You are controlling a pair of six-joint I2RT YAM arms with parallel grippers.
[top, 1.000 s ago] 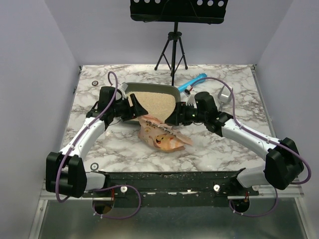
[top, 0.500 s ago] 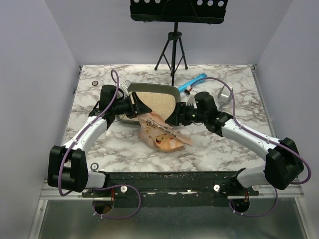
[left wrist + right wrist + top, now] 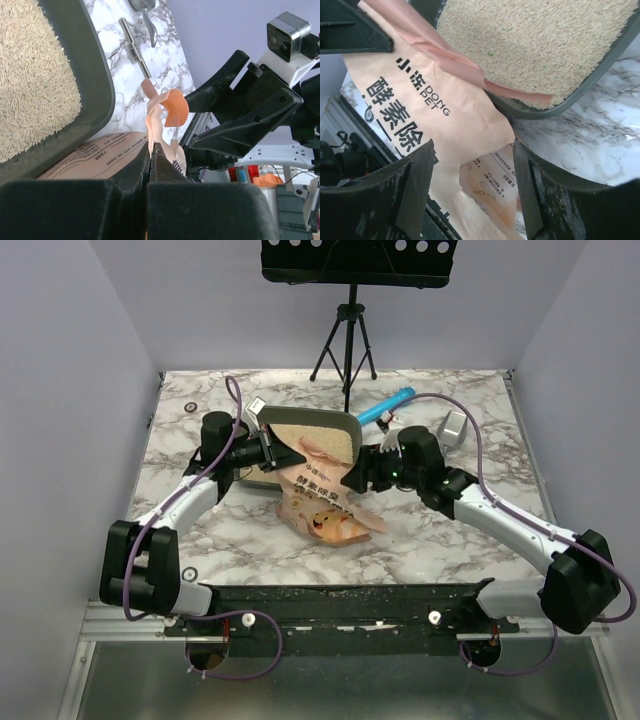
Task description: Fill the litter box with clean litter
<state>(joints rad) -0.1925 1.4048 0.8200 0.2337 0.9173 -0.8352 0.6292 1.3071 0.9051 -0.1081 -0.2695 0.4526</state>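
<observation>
Litter box [image 3: 310, 416] — long axis left–right

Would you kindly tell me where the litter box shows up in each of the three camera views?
Top external: litter box in the middle of the picture.
Left wrist: upper left, its dark wall curving down.
Right wrist: across the top, rim along the lower right.
Shared landmark: the orange-pink bag at its near edge.

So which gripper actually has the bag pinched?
The left gripper: its fingers are shut on the bag, while the right gripper has its fingers standing open.
</observation>
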